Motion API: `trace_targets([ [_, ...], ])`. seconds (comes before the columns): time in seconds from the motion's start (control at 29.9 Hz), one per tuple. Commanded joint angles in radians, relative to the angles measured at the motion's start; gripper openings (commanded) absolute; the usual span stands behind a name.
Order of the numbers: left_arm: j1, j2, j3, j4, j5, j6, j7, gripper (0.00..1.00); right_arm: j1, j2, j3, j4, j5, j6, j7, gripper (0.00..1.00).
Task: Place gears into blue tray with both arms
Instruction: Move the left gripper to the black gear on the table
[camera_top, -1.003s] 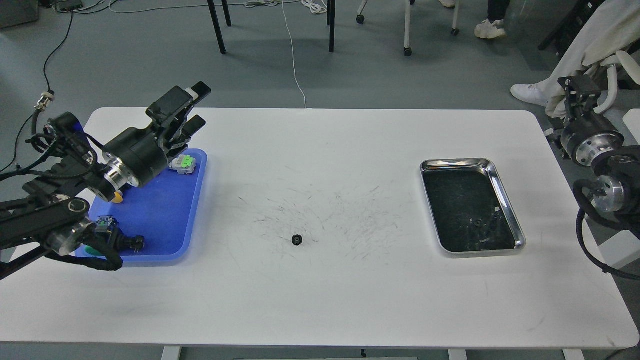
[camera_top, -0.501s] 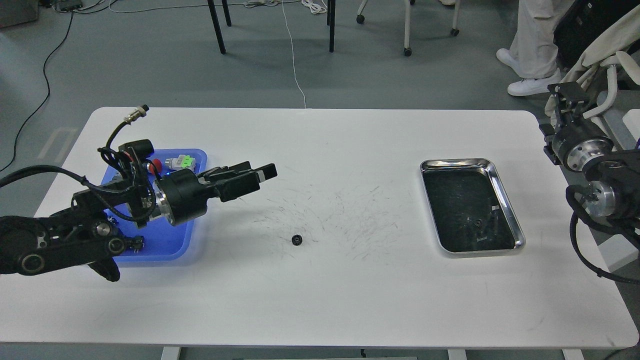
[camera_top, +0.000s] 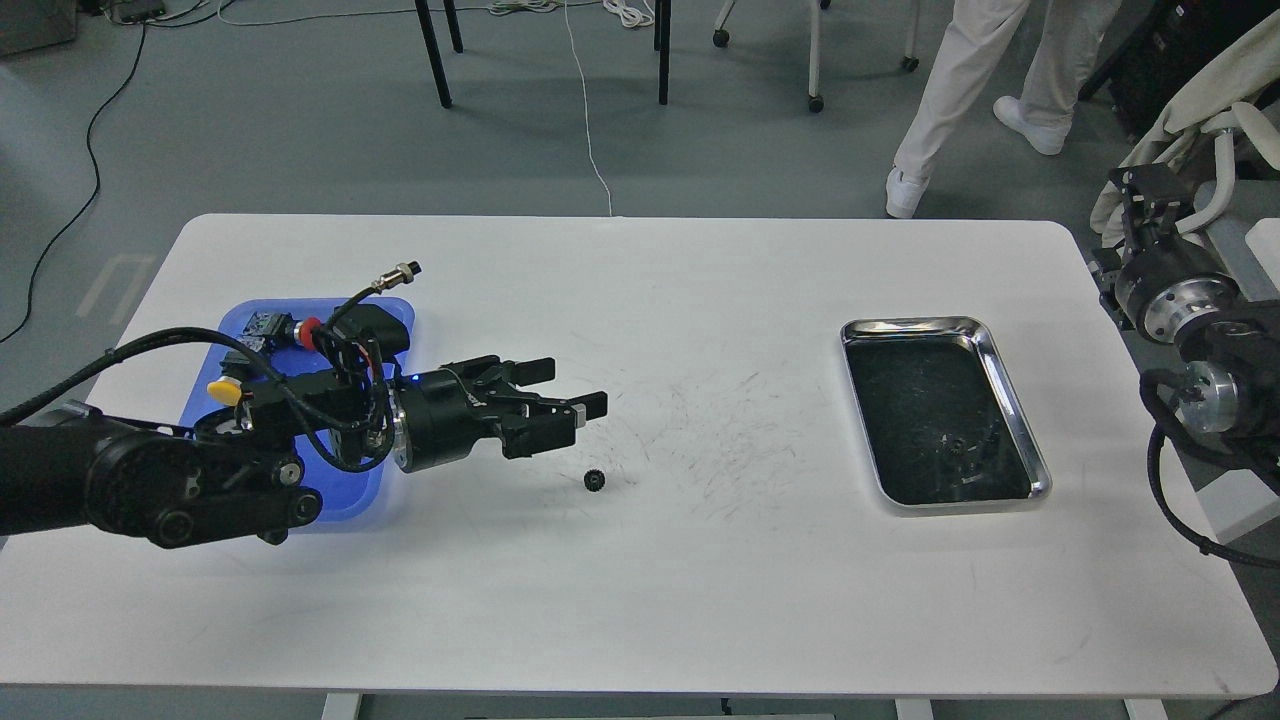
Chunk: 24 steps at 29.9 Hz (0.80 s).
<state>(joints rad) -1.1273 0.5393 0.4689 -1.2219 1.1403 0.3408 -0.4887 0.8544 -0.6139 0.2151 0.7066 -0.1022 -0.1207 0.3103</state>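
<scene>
One small black gear (camera_top: 594, 481) lies on the white table, left of centre. My left gripper (camera_top: 572, 390) hangs open and empty just above and left of it, its fingers pointing right and not touching it. Behind that arm lies the blue tray (camera_top: 352, 492), mostly covered by it. In the tray I see push-buttons with a yellow cap (camera_top: 222, 388) and a red cap (camera_top: 308, 330). My right gripper (camera_top: 1146, 187) stays off the table's right edge, seen dark and from the side, so its fingers cannot be told apart.
A shiny steel tray (camera_top: 912, 325) with a dark inside sits on the right of the table. A person's legs (camera_top: 965, 90) stand beyond the far right corner. Chair legs and cables are on the floor behind.
My left arm swung from above the blue tray down and to the right, ending close to the gear. The gear has not moved. The person behind has walked left.
</scene>
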Motion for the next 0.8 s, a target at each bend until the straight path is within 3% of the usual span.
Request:
trace_targets([
  [0.0,0.001,-0.047,0.037,0.022,0.024,0.012,0.0,0.98,-0.005,0.002,0.006,0.005,0.002,-0.001,0.006,0.95],
  [0.57,0.012,-0.157,0.114,0.163,0.079,0.07,0.0,0.97,-0.066,0.054,0.107,0.01,0.001,0.0,0.015,0.96],
  [0.77,0.029,-0.208,0.183,0.231,0.119,0.135,0.0,0.9,-0.067,0.057,0.107,0.01,0.001,0.0,0.013,0.96],
])
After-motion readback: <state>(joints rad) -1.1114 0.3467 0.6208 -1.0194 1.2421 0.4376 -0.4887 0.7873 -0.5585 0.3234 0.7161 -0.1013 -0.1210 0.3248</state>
